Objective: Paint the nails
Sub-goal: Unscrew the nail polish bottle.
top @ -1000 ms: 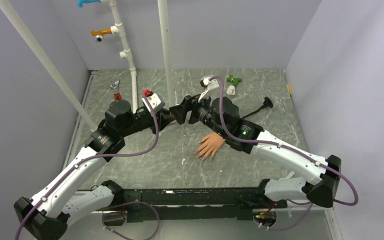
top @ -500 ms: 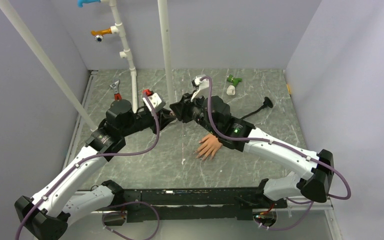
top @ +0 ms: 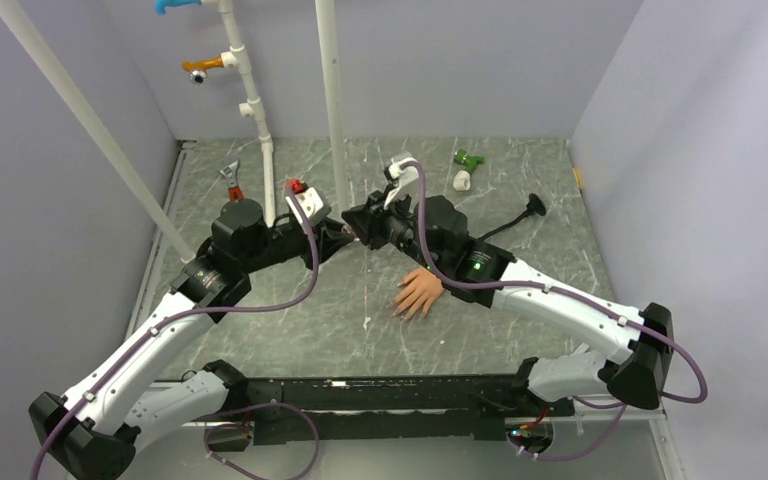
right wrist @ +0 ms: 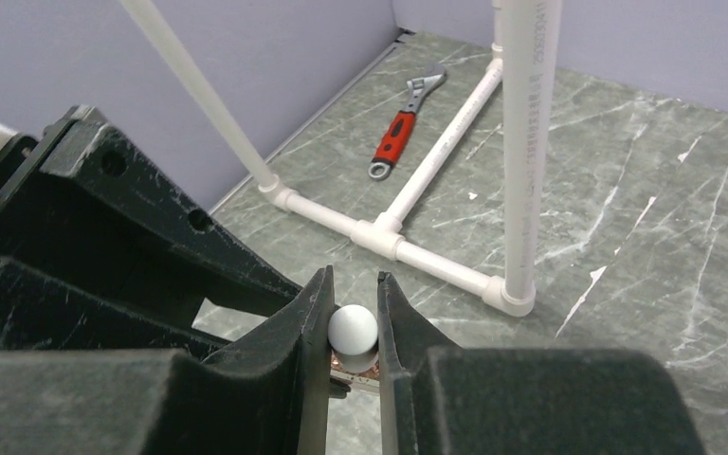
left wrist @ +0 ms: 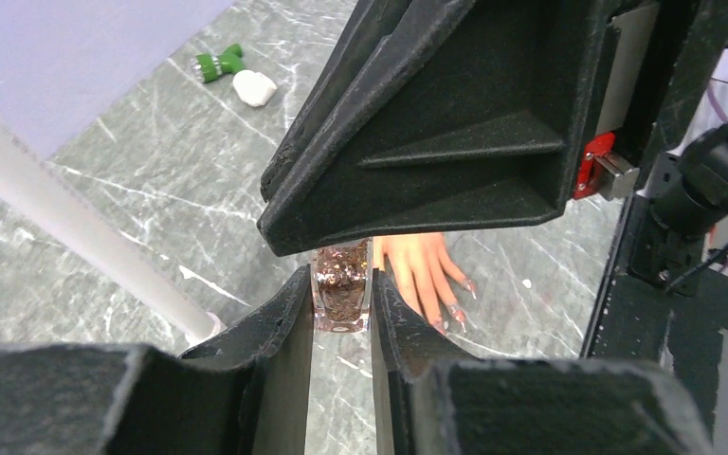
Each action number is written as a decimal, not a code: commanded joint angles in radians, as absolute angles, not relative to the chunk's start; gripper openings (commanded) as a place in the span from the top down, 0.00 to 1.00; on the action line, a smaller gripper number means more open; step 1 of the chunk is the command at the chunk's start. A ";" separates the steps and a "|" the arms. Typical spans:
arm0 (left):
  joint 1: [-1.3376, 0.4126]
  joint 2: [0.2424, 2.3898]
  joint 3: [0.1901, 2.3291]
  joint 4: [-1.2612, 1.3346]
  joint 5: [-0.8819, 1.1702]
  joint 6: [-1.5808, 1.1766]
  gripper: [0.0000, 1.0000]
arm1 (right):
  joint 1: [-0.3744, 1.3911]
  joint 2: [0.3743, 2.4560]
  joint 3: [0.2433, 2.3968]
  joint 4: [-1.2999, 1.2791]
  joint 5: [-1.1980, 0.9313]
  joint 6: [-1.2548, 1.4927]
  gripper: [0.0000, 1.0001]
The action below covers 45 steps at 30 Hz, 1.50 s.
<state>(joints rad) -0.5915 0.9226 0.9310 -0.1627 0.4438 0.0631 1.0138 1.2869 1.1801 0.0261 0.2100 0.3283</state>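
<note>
You have two grippers, one bottle (left wrist: 342, 273) and one mannequin hand (top: 418, 293); beyond that hand, to its left, the left gripper (left wrist: 341, 296) pinches the bottle by its sides while the right gripper (right wrist: 353, 296) is clamped on its white cap (right wrist: 354, 329); the left wrist view and the top view show the nails (left wrist: 458, 314), on spread fingers (left wrist: 425, 275) over the table (left wrist: 152, 171); only the right wrist view shows the cap.

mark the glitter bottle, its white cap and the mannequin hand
glitter bottle (left wrist: 341, 296): left wrist view, on its glass body between the jaws.
white cap (right wrist: 354, 328): right wrist view, on its rounded top.
mannequin hand (top: 419, 291): top view, on the back of the hand.
</note>
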 commanded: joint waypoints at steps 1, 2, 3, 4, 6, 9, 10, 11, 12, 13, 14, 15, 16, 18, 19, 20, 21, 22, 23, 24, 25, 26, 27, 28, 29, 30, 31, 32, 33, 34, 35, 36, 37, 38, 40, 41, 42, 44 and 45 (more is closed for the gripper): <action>-0.586 0.904 0.942 -0.120 0.525 0.069 1.00 | 1.024 1.198 1.109 0.150 0.073 0.243 1.00; -0.586 0.905 0.944 -0.124 0.545 0.074 1.00 | 1.023 1.184 1.091 0.168 0.054 0.227 1.00; -0.587 0.905 0.947 -0.129 0.565 0.081 1.00 | 1.023 1.172 1.075 0.185 0.027 0.207 1.00; -0.587 0.905 0.948 -0.130 0.588 0.087 1.00 | 1.021 1.163 1.064 0.195 0.008 0.180 1.00; -0.586 0.901 0.946 -0.128 0.638 0.094 1.00 | 1.020 1.159 1.057 0.193 -0.038 0.153 1.00; -0.587 0.902 0.947 -0.134 0.709 0.110 1.00 | 0.999 1.158 1.049 0.185 -0.139 0.135 1.00; -0.586 0.904 0.953 -0.143 0.734 0.118 1.00 | 0.988 1.156 1.045 0.187 -0.185 0.136 1.00; -0.587 0.906 0.956 -0.152 0.752 0.127 1.00 | 0.978 1.154 1.040 0.190 -0.223 0.137 1.00; -0.586 0.907 0.961 -0.161 0.768 0.134 1.00 | 0.970 1.150 1.037 0.190 -0.256 0.137 1.00; -0.586 0.907 0.961 -0.164 0.780 0.139 1.00 | 0.962 1.148 1.033 0.190 -0.289 0.134 1.00; -0.586 0.905 0.960 -0.165 0.786 0.143 1.00 | 0.956 1.146 1.032 0.188 -0.314 0.129 1.00; -0.586 0.902 0.958 -0.164 0.795 0.145 1.00 | 0.955 1.145 1.028 0.186 -0.339 0.122 1.00; -0.586 0.901 0.958 -0.165 0.799 0.148 1.00 | 0.952 1.144 1.027 0.184 -0.361 0.116 1.00; -0.586 0.901 0.957 -0.166 0.806 0.150 1.00 | 0.946 1.145 1.027 0.176 -0.401 0.106 1.00; -0.587 0.902 0.957 -0.167 0.807 0.152 1.00 | 0.944 1.149 1.030 0.171 -0.422 0.103 1.00; -0.587 0.903 0.959 -0.169 0.807 0.153 1.00 | 0.938 1.152 1.032 0.165 -0.428 0.103 1.00; -0.587 0.905 0.960 -0.172 0.806 0.154 1.00 | 0.938 1.154 1.036 0.162 -0.424 0.107 1.00; -0.587 0.906 0.961 -0.174 0.803 0.155 1.00 | 0.935 1.158 1.036 0.162 -0.422 0.112 1.00; -0.587 0.907 0.963 -0.176 0.796 0.156 1.00 | 0.933 1.160 1.038 0.163 -0.420 0.115 1.00; -0.586 0.906 0.962 -0.175 0.792 0.153 1.00 | 0.931 1.160 1.040 0.163 -0.410 0.121 1.00; -0.586 0.907 0.962 -0.174 0.788 0.151 1.00 | 0.931 1.161 1.041 0.163 -0.398 0.126 1.00; -0.587 0.907 0.960 -0.172 0.782 0.150 1.00 | 0.931 1.160 1.043 0.162 -0.385 0.128 0.96; -0.586 0.907 0.960 -0.171 0.773 0.148 1.00 | 0.932 1.159 1.047 0.159 -0.362 0.134 0.85; -0.586 0.907 0.960 -0.171 0.762 0.148 1.00 | 0.930 1.160 1.052 0.153 -0.322 0.141 0.74; -0.586 0.907 0.960 -0.172 0.752 0.148 1.00 | 0.931 1.160 1.061 0.138 -0.282 0.150 0.59; -0.586 0.906 0.960 -0.170 0.735 0.146 1.00 | 0.931 1.162 1.069 0.127 -0.239 0.155 0.50; -0.586 0.906 0.957 -0.167 0.717 0.140 1.00 | 0.931 1.162 1.078 0.118 -0.205 0.161 0.43; -0.586 0.906 0.957 -0.165 0.703 0.139 1.00 | 0.932 1.161 1.083 0.112 -0.180 0.165 0.38; -0.587 0.906 0.958 -0.167 0.689 0.138 1.00 | 0.932 1.160 1.086 0.108 -0.162 0.169 0.34; -0.586 0.908 0.959 -0.169 0.677 0.137 1.00 | 0.932 1.159 1.090 0.104 -0.146 0.175 0.31; -0.587 0.909 0.959 -0.168 0.667 0.134 1.00 | 0.932 1.155 1.093 0.104 -0.141 0.178 0.28; -0.586 0.911 0.960 -0.169 0.659 0.134 1.00 | 0.931 1.151 1.094 0.104 -0.132 0.183 0.26; -0.586 0.911 0.960 -0.168 0.652 0.132 1.00 | 0.931 1.147 1.094 0.106 -0.125 0.188 0.25; -0.585 0.913 0.960 -0.169 0.644 0.130 1.00 | 0.931 1.144 1.098 0.105 -0.113 0.196 0.23; -0.586 0.916 0.961 -0.174 0.634 0.131 1.00 | 0.931 1.132 1.112 0.095 -0.090 0.205 0.22; -0.586 0.916 0.961 -0.173 0.630 0.130 1.00 | 0.931 1.127 1.120 0.087 -0.080 0.209 0.22; -0.586 0.916 0.961 -0.171 0.629 0.130 1.00 | 0.932 1.120 1.126 0.080 -0.077 0.205 0.22; -0.585 0.911 0.959 -0.167 0.612 0.129 1.00 | 0.931 1.106 1.135 0.069 -0.062 0.207 0.21; -0.585 0.909 0.957 -0.164 0.597 0.126 1.00 | 0.931 1.099 1.138 0.059 -0.038 0.215 0.21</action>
<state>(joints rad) -0.5850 0.9146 0.9310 -0.2218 0.6430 0.1368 0.9264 1.1564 1.0752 0.0692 -0.1112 0.1886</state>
